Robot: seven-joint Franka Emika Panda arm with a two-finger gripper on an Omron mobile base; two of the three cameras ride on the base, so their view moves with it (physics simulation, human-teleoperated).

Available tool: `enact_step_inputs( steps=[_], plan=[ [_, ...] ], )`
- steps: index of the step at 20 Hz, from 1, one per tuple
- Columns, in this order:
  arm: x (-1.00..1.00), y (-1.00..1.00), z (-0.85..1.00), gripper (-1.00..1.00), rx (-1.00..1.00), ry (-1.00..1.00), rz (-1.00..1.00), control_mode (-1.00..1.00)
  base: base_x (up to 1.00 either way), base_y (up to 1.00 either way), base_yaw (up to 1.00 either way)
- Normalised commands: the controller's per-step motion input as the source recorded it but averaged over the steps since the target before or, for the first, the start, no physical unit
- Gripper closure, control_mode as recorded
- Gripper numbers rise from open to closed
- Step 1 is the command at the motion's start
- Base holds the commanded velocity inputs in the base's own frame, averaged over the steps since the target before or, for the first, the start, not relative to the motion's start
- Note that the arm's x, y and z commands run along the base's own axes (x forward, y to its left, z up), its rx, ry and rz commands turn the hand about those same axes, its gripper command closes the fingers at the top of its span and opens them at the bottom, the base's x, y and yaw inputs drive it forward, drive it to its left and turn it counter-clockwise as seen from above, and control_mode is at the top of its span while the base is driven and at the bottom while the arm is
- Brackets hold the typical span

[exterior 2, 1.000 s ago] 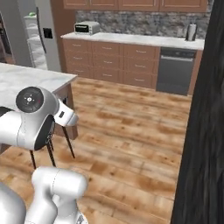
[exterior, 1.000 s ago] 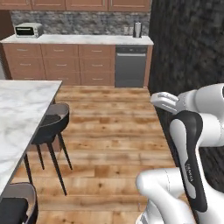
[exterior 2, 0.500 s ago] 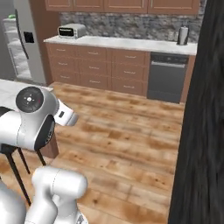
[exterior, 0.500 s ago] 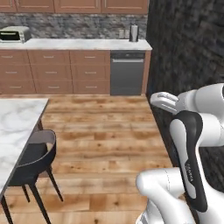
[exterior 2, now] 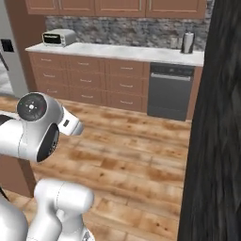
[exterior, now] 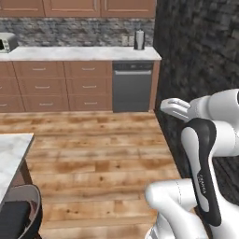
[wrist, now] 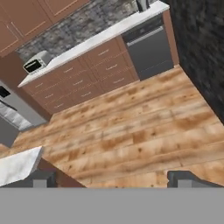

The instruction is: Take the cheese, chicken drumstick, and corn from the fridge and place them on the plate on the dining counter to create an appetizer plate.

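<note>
In the hand view my gripper (wrist: 113,179) is open, its two dark fingertips (wrist: 41,179) wide apart with nothing between them, high above the wooden floor. A corner of the white marble dining counter (wrist: 17,166) lies just left of the fingers and also sits at the left edge of the left base view (exterior: 11,154). The grey side of the fridge (exterior 2: 9,61) stands at the far left, and part of it appears in the hand view (wrist: 13,116). The cheese, chicken drumstick, corn and plate are out of view.
A brown-cabinet wall counter (exterior: 79,53) runs along the back with a dishwasher (exterior: 133,86), a kettle (exterior: 139,39) and a toaster (exterior 2: 59,36). A dark rough wall (exterior 2: 216,141) closes off the right. A dark stool (exterior: 18,214) stands by the dining counter. Wooden floor (exterior: 98,158) lies open between.
The whole picture has shifted, so the base has moved: the dining counter and stools slid off to the left and the wall counter looms closer. The arm keeps its pose, gripper still open.
</note>
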Motion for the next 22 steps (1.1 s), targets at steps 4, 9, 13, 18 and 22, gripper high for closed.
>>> enact_step_inputs(
  steps=[4,9,13,18,22],
  plan=[
    [0.00,0.00,0.00,-1.00,0.00,0.00,0.00,1.00,1.00,0.11,0.11],
    [0.00,0.00,0.00,-1.00,0.00,0.00,0.00,1.00,1.00,0.02,0.35],
    [0.00,0.00,0.00,-1.00,0.00,0.00,0.00,1.00,1.00,0.00,0.48],
    [0.00,0.00,0.00,-1.00,0.00,0.00,0.00,1.00,1.00,0.00,0.47],
    [0.00,0.00,0.00,-1.00,0.00,0.00,0.00,1.00,1.00,0.00,0.47]
  ],
)
